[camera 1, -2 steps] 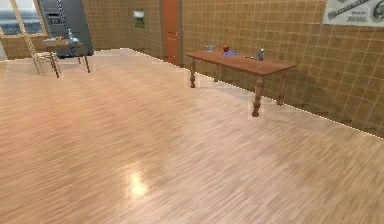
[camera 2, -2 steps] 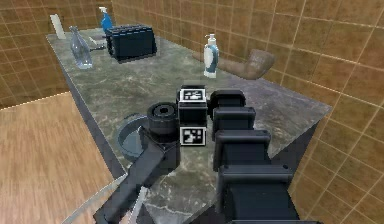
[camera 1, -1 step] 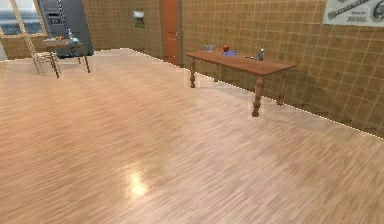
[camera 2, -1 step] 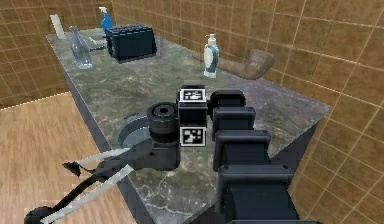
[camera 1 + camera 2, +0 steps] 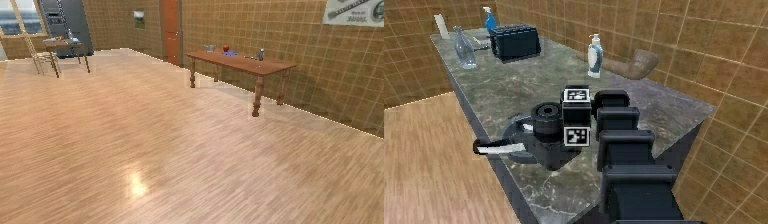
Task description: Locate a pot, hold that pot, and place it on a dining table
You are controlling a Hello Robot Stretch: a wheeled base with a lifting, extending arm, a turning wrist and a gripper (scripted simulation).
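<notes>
Pot is the name that best fits the blue-grey round vessel (image 5: 504, 147) seen close to the front edge of the marble counter (image 5: 664, 108), with a pale stub like a handle pointing toward the counter's left end; its shape is partly hidden, so the name is given with some doubt. The gripper (image 5: 532, 130) is seen at this vessel, at the far end of the dark arm (image 5: 624, 160) beside the two white marker squares. Since the vessel rests on the counter at the gripper, it cannot be told whether anything is held, nor whether the two are touching. Along the counter's back edge a dark toaster (image 5: 516, 43), a blue spray bottle (image 5: 488, 18) and a clear glass bottle (image 5: 464, 48) are grouped at the far left corner. A white pump bottle (image 5: 595, 55) is set further right, with a brown curved thing (image 5: 634, 65) just beside it against the tiled wall. In the forward view a long wooden table (image 5: 245, 63) is placed along the right wall with a few small things on it. A small table (image 5: 66, 44) and a chair (image 5: 40, 55) are seen at the far left.
</notes>
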